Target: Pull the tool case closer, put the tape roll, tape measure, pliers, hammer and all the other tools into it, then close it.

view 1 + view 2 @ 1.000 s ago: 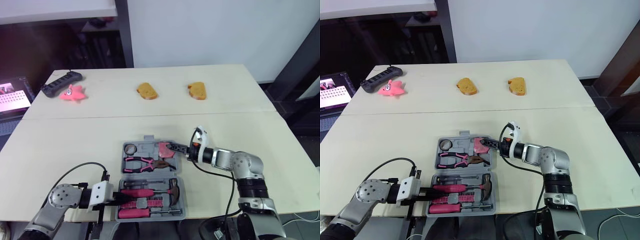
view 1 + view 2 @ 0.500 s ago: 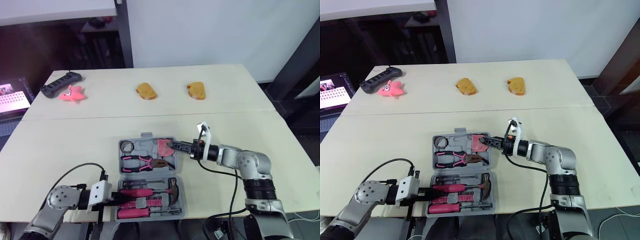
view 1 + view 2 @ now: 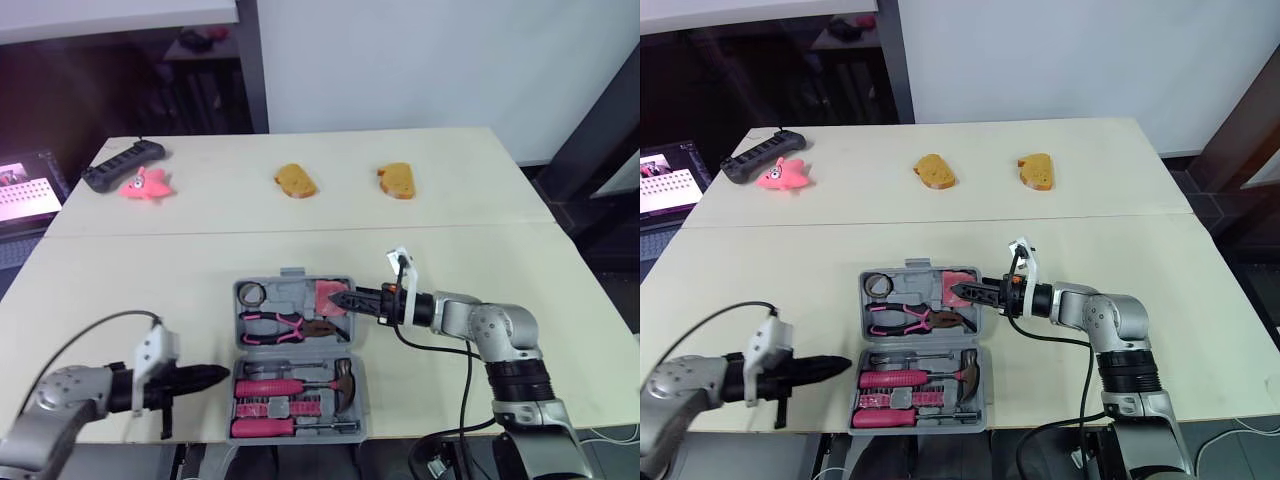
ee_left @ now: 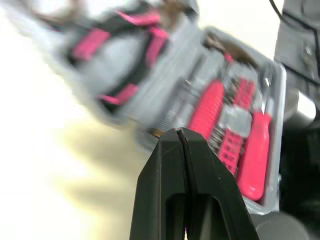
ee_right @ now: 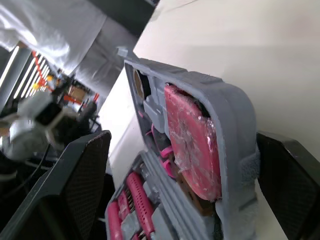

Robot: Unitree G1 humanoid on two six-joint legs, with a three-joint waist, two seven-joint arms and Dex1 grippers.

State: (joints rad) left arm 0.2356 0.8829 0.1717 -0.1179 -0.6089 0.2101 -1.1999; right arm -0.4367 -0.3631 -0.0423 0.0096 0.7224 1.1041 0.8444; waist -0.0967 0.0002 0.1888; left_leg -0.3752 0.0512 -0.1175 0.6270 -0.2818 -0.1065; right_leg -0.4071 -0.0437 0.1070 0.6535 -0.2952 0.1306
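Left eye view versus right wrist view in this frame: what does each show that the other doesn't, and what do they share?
Left eye, not the wrist: two bread pieces, a pink toy, a black device, and the left hand shut beside the tool case. Right wrist, not the eye: the right hand open, its fingers either side of the case's wall. Both: the open tool case, pink tape measure, pink-handled tools.
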